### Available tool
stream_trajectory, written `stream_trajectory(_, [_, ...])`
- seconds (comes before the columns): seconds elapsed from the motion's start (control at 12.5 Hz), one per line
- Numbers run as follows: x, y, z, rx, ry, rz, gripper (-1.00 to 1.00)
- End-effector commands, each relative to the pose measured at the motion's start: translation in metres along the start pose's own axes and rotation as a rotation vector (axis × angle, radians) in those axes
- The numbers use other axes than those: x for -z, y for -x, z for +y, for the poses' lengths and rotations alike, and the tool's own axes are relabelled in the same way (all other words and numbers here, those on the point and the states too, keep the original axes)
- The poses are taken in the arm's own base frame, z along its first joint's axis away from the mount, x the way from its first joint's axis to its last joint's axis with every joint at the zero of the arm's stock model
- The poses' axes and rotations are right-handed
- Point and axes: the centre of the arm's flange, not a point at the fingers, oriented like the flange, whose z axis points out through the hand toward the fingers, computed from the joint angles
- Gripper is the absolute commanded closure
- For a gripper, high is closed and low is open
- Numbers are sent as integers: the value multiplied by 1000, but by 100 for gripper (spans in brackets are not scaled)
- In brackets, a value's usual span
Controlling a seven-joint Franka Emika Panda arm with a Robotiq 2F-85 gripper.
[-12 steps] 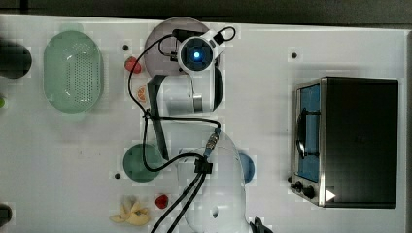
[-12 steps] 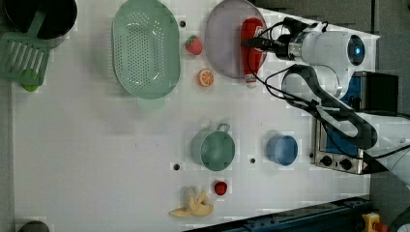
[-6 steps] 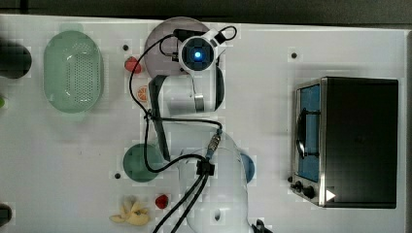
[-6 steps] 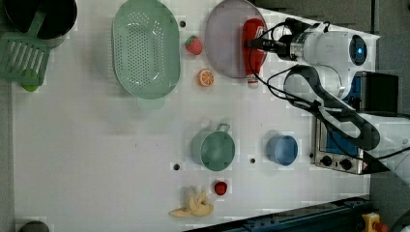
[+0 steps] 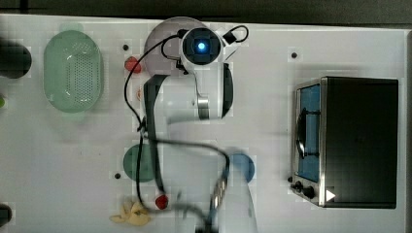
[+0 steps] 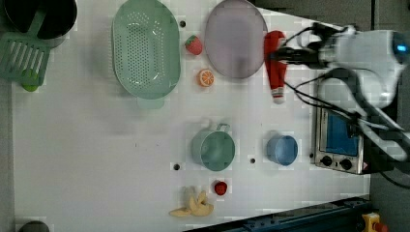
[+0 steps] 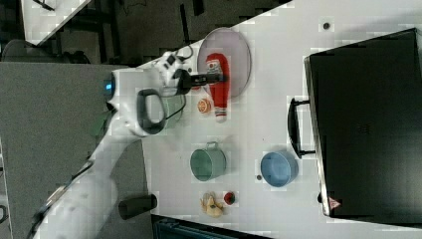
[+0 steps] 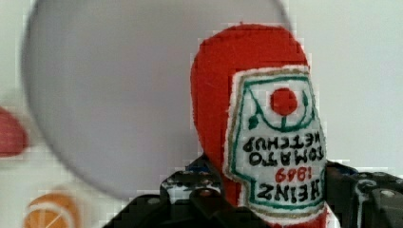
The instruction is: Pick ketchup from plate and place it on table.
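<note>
The ketchup (image 6: 274, 65) is a red plush bottle with a white label, hanging in the air beside the plate's (image 6: 235, 44) edge at the left view's right. My gripper (image 6: 277, 54) is shut on it around its middle, white cap end pointing sideways. In the right view the ketchup (image 7: 218, 84) overlaps the lilac-grey plate (image 7: 240, 49). The wrist view has the ketchup (image 8: 266, 123) upside down between the dark fingers (image 8: 190, 192), with the plate (image 8: 119, 95) bare behind it. From the top view, my wrist covers the ketchup and part of the plate (image 5: 158, 41). The white table (image 6: 96, 145) lies below.
A strawberry (image 6: 194, 45) and an orange slice (image 6: 206, 77) lie between the plate and the green colander (image 6: 145, 48). A green cup (image 6: 212, 149), blue bowl (image 6: 282, 149), red ball (image 6: 220, 187) and banana (image 6: 192, 207) sit lower. A toaster oven (image 6: 338, 140) stands at the left view's right.
The ketchup has come up off the plate's rim and shifted toward the left view's right with my gripper. The wrist has risen and looms larger in the top view.
</note>
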Motion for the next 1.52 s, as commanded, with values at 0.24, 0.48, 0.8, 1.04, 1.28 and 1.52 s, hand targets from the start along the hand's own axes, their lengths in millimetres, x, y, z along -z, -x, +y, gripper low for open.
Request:
stream_trajectory(0.24, [116, 26, 15, -21, 26, 46, -23])
stream_trajectory(0.48, [115, 66, 32, -40, 48, -17, -23])
stream_trajectory(0.8, [76, 107, 58, -160, 42, -122, -23])
stream_trajectory(1.04, [42, 124, 69, -262, 41, -187, -23])
stream_trajectory(1.28, [7, 126, 72, -267, 40, -199, -23])
stream_trajectory(1.52, [-24, 130, 72, -268, 38, -204, -51])
